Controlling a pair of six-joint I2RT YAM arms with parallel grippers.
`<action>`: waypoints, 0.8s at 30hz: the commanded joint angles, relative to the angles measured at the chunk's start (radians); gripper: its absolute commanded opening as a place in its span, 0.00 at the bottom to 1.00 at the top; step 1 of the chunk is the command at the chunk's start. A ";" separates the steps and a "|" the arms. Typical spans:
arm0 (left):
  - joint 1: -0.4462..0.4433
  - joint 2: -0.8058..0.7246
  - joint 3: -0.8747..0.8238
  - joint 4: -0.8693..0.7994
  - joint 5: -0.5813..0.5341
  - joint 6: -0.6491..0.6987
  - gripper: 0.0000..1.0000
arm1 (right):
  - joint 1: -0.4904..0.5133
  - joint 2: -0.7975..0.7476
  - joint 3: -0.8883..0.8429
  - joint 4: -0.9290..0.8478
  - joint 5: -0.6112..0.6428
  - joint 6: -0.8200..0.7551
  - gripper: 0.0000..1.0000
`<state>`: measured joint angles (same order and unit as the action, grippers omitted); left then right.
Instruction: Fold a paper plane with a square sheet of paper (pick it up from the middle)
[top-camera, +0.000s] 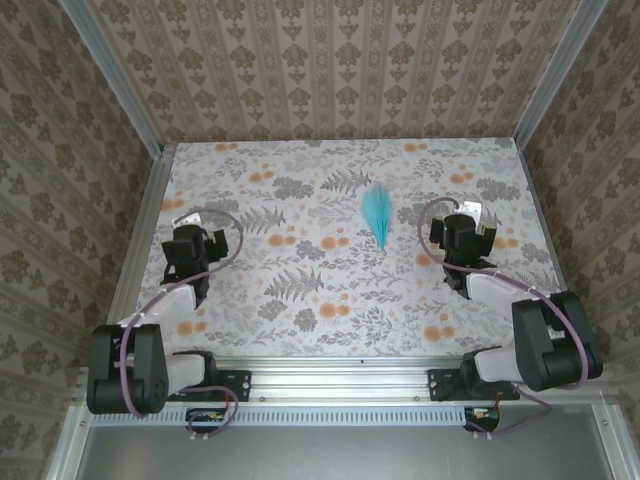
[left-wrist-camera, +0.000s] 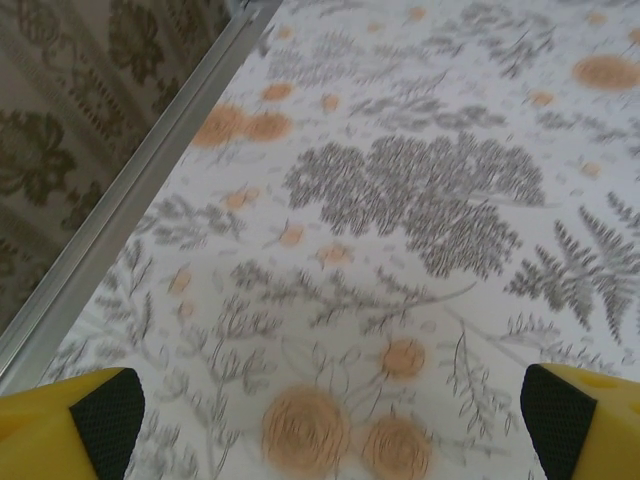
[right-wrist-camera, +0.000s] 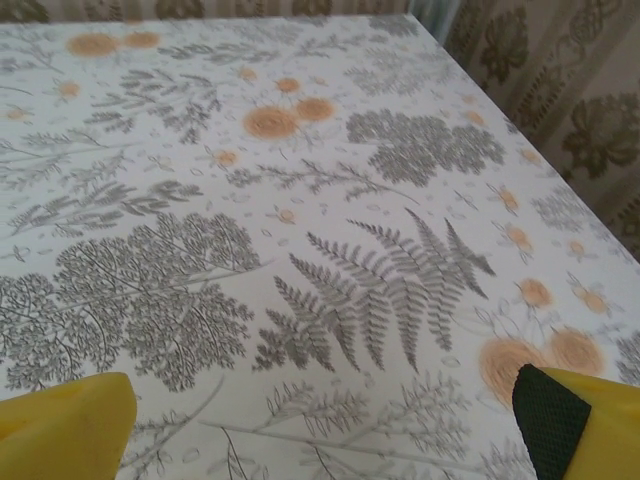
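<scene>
While your left gripper (left-wrist-camera: 325, 430) and right gripper (right-wrist-camera: 318, 430) are hanging wide open and empty over the table (top-camera: 300, 300), the paper plane (top-camera: 380, 218) is lying folded between them, nearer the right, so you are probably wrapping up, and the next move is calling only for keeping clear of it.

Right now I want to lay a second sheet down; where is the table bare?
Widest bare stretch: between the left gripper and the paper plane. The near centre of the table is free too. Tightest: between the paper plane and the right gripper.
</scene>
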<state>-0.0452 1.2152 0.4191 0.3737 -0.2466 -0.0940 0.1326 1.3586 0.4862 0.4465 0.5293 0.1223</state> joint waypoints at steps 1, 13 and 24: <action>0.019 0.043 -0.032 0.243 0.174 0.087 1.00 | -0.015 0.061 -0.040 0.257 -0.092 -0.077 1.00; 0.032 0.229 -0.054 0.454 0.234 0.132 1.00 | -0.085 0.194 -0.120 0.532 -0.329 -0.079 1.00; 0.018 0.306 -0.003 0.430 0.182 0.132 1.00 | -0.097 0.195 -0.110 0.511 -0.346 -0.068 1.00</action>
<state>-0.0212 1.5234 0.3889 0.7937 -0.0513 0.0200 0.0433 1.5478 0.3714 0.9188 0.2050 0.0547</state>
